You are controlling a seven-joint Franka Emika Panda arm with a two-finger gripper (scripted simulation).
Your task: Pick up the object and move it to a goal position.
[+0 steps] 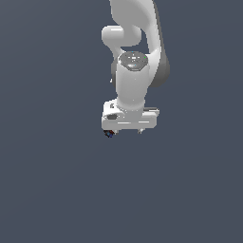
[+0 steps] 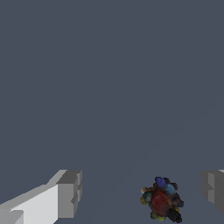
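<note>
The object (image 2: 161,200) is a tiny lumpy cluster of dark blobs with a red middle and blue and orange specks. In the wrist view it appears between my two grey fingertips, nearer one pad (image 2: 213,186) than the other pad (image 2: 70,192), touching neither. My gripper (image 2: 141,190) stands open above and to one side of it. In the exterior view the white arm points straight down and its hand (image 1: 129,117) hides most of the object (image 1: 109,134), of which only a dark speck peeks out at the hand's lower edge on the exterior view's left. The gripper (image 1: 126,131) fingertips barely show there.
A plain dark grey-blue surface (image 1: 57,190) fills both views. Nothing else stands on it. The arm's upper links (image 1: 137,33) rise out of the exterior view's top.
</note>
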